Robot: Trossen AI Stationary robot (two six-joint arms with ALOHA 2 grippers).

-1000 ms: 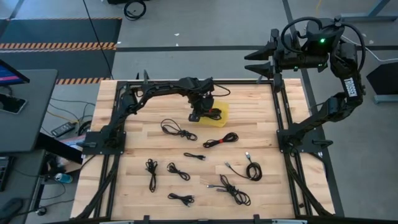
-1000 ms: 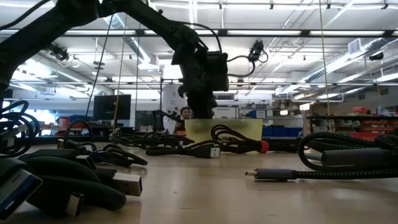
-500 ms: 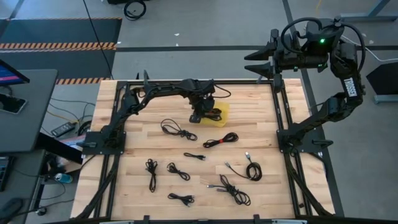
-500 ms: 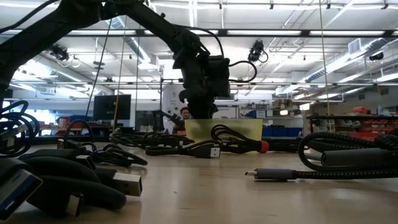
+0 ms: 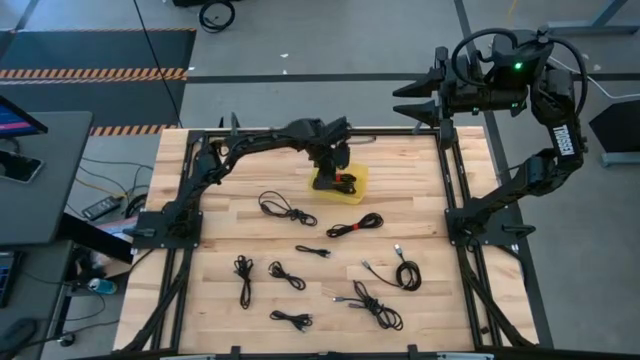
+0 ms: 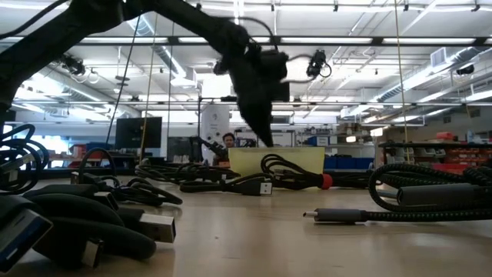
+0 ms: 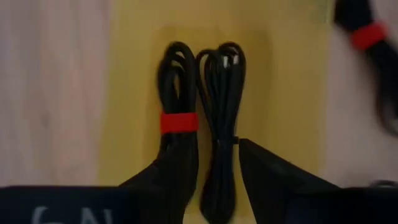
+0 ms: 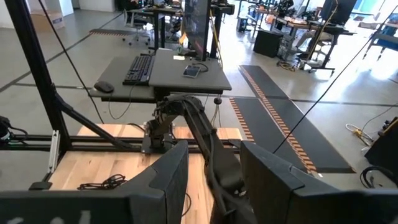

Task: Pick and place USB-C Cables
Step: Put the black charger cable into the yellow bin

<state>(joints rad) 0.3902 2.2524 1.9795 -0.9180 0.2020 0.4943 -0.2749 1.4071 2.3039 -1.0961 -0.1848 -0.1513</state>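
Two black USB-C cable bundles lie side by side in the yellow bin (image 7: 280,93). One has a red band (image 7: 179,122), the other is plain (image 7: 222,106). They also show in the high view (image 5: 336,182). My left gripper (image 7: 211,146) is open and hangs a little above the bin (image 6: 277,160). Its fingers stand on either side of the plain bundle's near end, clear of it in the low view (image 6: 265,137). My right gripper (image 8: 214,174) is open and empty, raised beyond the table's far right corner (image 5: 420,95).
Several more black cable bundles lie spread over the wooden table: near the middle (image 5: 285,208), one with a red band (image 5: 355,225), and others toward the near edge (image 5: 243,278) (image 5: 400,272) (image 5: 372,303). Dark arm frames run along both table sides.
My left gripper has risen from the yellow bin and gone a little toward the table's far edge, tipping as it goes. The cable bundles stay lying in the bin.
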